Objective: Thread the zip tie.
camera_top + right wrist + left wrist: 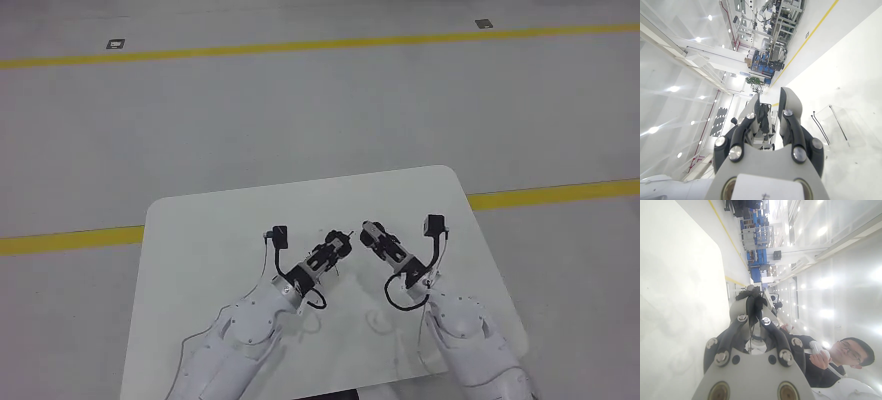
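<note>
My left gripper [338, 243] [753, 301] hovers over the middle of the white table [200, 260]. It is shut on a black zip tie [753, 315], whose thin tail runs back between the fingers toward the wrist. My right gripper [372, 233] [771, 95] faces it a short way off and stands open with nothing between its fingers [789, 106]. Through that gap in the right wrist view I see the left gripper [762, 117] farther off. Spare black zip ties [819, 126] lie in a clear tray [853, 121] on the table under the left gripper.
The table's far edge and rounded corners [450, 178] lie just beyond the grippers. Around the table is grey floor with yellow lines [300, 45]. The table's left part is bare.
</note>
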Tool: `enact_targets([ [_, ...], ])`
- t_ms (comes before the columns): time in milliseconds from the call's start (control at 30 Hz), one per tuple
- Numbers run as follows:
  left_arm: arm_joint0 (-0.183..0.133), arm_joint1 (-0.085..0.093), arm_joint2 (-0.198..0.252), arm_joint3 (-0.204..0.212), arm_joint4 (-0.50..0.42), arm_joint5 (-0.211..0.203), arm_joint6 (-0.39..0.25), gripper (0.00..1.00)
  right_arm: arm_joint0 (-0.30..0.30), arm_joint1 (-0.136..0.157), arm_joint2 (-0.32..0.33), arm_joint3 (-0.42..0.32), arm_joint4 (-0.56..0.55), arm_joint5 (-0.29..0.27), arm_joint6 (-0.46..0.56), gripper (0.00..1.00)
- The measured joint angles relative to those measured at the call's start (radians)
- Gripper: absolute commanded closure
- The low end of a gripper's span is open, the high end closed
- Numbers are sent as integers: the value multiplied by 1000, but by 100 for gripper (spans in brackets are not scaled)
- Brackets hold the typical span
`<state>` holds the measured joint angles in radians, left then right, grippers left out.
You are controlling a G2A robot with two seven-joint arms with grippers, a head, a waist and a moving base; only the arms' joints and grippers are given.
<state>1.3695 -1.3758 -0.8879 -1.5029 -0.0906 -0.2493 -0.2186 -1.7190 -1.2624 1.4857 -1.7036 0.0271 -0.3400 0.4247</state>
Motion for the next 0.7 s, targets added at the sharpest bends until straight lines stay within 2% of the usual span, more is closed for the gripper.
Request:
enact_targets([
  [133, 28, 17, -39, -33, 40, -11, -25, 100, 13, 11, 53, 39, 82, 0, 122, 0],
  [233, 50, 31, -68, -62, 77, -20, -59, 100, 34, 21, 70, 74, 112, 0, 254, 0],
  [300, 59, 40, -79, -76, 101, -7, -99, 100, 45, 26, 76, 87, 129, 0, 343, 0],
  [567, 59, 41, -81, -76, 108, 0, -104, 100, 45, 26, 77, 86, 128, 0, 339, 0],
  [633, 61, 45, -98, -73, 132, 4, -77, 100, 45, 26, 77, 86, 128, 0, 339, 0],
  [700, 78, 57, -132, -84, 207, -1, -39, 100, 45, 26, 77, 86, 128, 0, 339, 0],
])
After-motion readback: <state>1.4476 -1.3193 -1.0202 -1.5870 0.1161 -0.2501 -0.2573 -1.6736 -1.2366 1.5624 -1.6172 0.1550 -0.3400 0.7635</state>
